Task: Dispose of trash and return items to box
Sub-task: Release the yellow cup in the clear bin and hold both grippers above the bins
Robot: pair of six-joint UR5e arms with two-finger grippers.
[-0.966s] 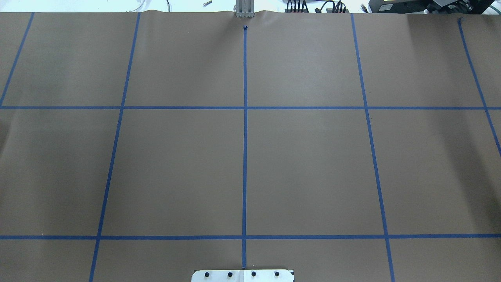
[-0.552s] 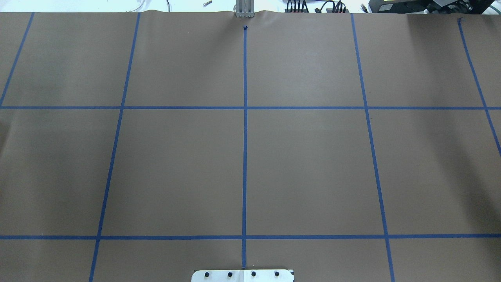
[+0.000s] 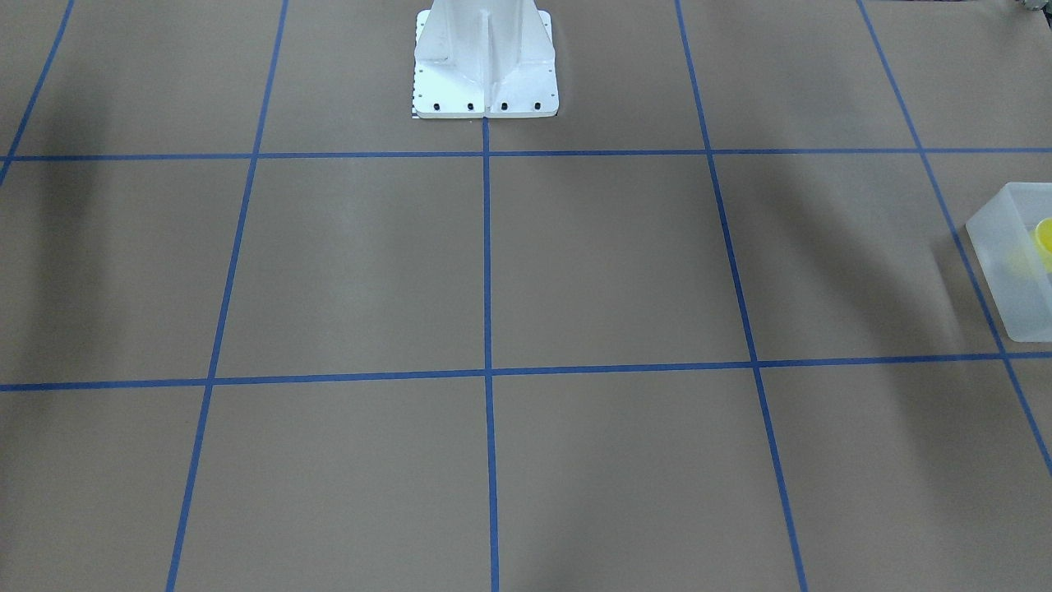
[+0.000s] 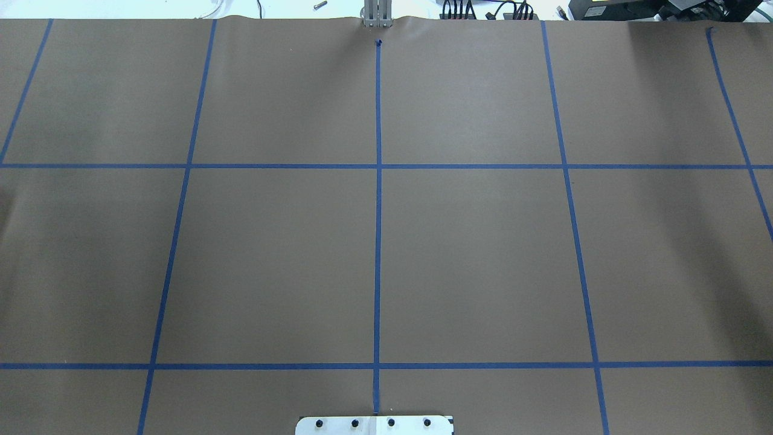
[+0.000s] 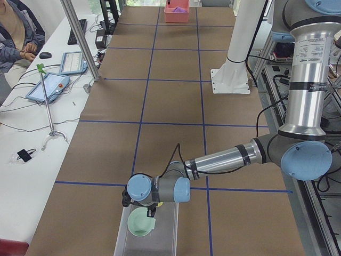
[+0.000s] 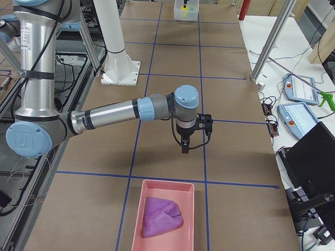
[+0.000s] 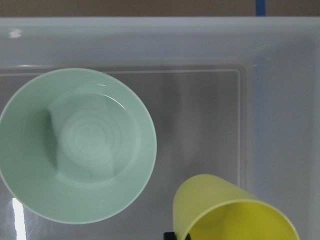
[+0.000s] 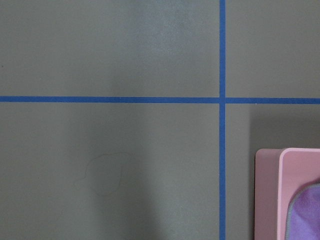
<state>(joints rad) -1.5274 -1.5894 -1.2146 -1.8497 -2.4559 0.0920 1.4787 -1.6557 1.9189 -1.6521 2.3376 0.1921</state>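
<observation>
The frosted-white box (image 5: 171, 234) lies at the table's end by my left arm; it also shows at the right edge of the front view (image 3: 998, 271). The sage-green bowl (image 7: 75, 145) sits upright inside it (image 5: 140, 222). The pale-yellow cup (image 7: 215, 205) is inside the box beside the bowl (image 3: 1045, 237). My left gripper (image 5: 151, 212) hangs over the box; one dark fingertip (image 7: 170, 235) touches the cup's wall, and it is just starting to open. My right gripper (image 6: 184, 150) points down over bare paper, seen only from the side; I cannot tell whether it is open or shut.
A pink tray (image 6: 162, 214) holding a purple cloth (image 6: 162, 217) sits at the table's right end; its corner shows in the right wrist view (image 8: 287, 195). The white robot base (image 3: 485, 62) stands at mid-table. An operator (image 5: 16, 32) sits beside the table.
</observation>
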